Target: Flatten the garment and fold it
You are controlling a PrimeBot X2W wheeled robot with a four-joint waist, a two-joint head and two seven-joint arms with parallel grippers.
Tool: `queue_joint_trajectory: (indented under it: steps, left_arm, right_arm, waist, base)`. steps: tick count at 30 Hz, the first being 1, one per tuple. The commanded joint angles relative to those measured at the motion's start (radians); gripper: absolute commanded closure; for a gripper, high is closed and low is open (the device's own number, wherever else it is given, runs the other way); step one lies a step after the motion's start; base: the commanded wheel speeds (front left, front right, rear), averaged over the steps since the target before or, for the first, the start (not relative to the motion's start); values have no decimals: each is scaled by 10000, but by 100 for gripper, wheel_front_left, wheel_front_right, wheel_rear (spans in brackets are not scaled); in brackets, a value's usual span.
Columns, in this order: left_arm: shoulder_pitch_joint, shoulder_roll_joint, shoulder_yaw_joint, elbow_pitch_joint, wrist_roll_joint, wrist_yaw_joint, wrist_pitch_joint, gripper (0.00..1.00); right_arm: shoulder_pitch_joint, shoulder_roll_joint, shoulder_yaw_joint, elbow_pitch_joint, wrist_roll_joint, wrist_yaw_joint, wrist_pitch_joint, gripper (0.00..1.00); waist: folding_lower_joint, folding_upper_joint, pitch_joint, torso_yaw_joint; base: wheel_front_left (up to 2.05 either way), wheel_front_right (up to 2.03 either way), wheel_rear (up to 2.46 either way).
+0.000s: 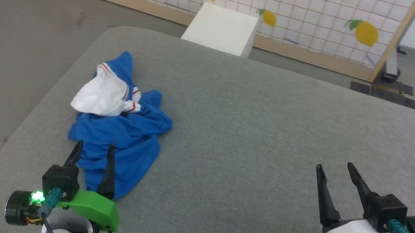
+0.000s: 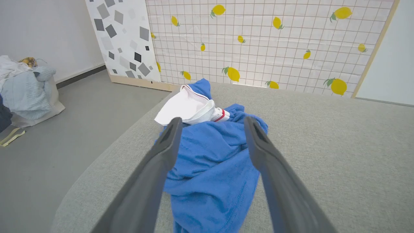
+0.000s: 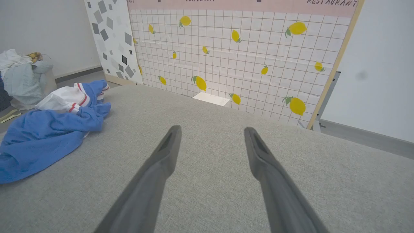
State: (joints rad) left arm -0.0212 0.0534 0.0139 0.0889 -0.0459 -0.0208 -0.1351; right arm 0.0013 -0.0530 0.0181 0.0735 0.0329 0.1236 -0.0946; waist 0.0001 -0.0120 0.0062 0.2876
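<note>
The garment (image 1: pixel 123 134) lies crumpled on the left part of the grey padded table (image 1: pixel 252 137), bright blue with a white sleeve panel edged in red stripes on top. My left gripper (image 1: pixel 95 148) hovers open over the garment's near edge, its fingers spread with nothing between them; its wrist view shows the garment (image 2: pixel 210 161) between and beyond the two fingers. My right gripper (image 1: pixel 336 167) stands open above bare table at the lower right, far from the cloth. In the right wrist view the garment (image 3: pixel 48 129) lies at the left, apart from that gripper (image 3: pixel 212 129).
A white box (image 1: pixel 221 28) stands on the floor beyond the table's far edge, before a lemon-print screen (image 1: pixel 301 14). A pile of laundry (image 2: pixel 22 87) sits on the floor to the left. The table's left edge (image 1: pixel 36 112) curves close to the garment.
</note>
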Motion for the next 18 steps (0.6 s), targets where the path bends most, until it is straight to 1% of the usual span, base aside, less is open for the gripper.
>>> queue_joint_trajectory:
  steps: [1, 11, 18]
  left_arm:
    - [-166, 24, 47, 47, -97, -34, -110, 0]
    - [-269, 0, 252, 266, -161, -98, -314, 0]
    - [-950, 5, 311, 788, -305, -368, -501, 0]
  right_arm:
    - [-130, 14, 10, -42, -49, 39, -79, 0]
    - [-148, 16, 75, -32, 81, 44, -153, 0]
    - [-212, 19, 77, 23, 179, 50, -225, 0]
  waist:
    - [-1, 67, 61, 326]
    - [-1, 76, 177, 816]
    - [-1, 85, 397, 950]
  base:
    - [0, 0, 0]
    - [0, 0, 0]
    - [0, 0, 0]
